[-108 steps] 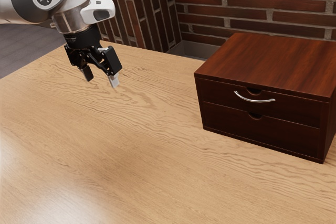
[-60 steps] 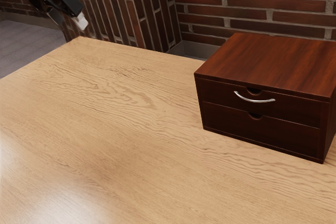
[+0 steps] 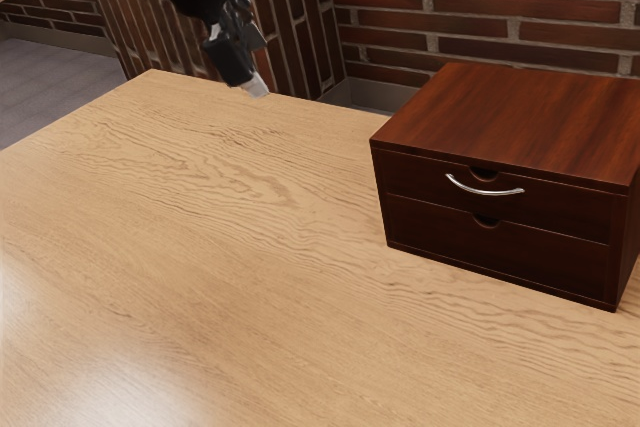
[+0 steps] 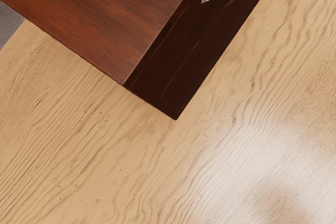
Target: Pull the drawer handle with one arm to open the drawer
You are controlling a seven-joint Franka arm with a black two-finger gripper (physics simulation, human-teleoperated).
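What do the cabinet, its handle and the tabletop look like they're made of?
Cabinet: dark reddish wood, probably satin varnish, going by the fine grain streaks and soft sheen.
Handle: likely polished metal, silver with bright highlights along a thin curved bar.
Table: light oak-like wood or laminate, bold wavy grain, faint glossy patch; can't tell which.

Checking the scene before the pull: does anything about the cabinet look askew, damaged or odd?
Nothing damaged or askew: the cabinet sits flat on the table, both drawers shut. Only oddity: the upper drawer has a handle, the lower drawer just a notch.
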